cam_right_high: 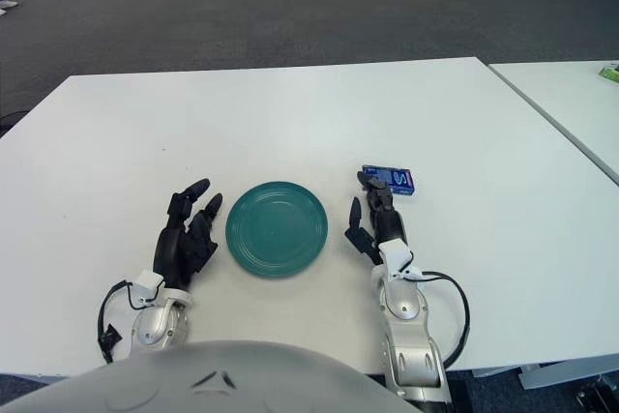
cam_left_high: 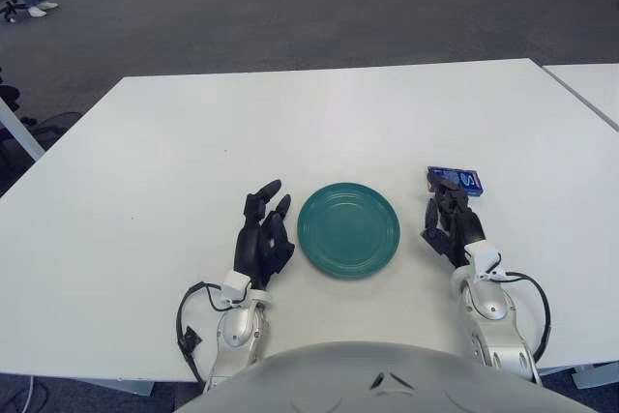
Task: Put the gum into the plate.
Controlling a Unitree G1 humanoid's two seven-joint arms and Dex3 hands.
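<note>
the reach for the gum is judged to be in hand — the blue pack lies flat on the white tabletop, right of the empty green plate, and nothing is grasped yet. the right hand is held just short of the pack, its fingers loosely apart and pointed at it. the left hand is rested beside the plate, fingers relaxed and holding nothing. next, the pack would need to be closed on, then carried left over the rim. beyond the tabletop, grey carpet is seen — a second table stands at the right
</note>
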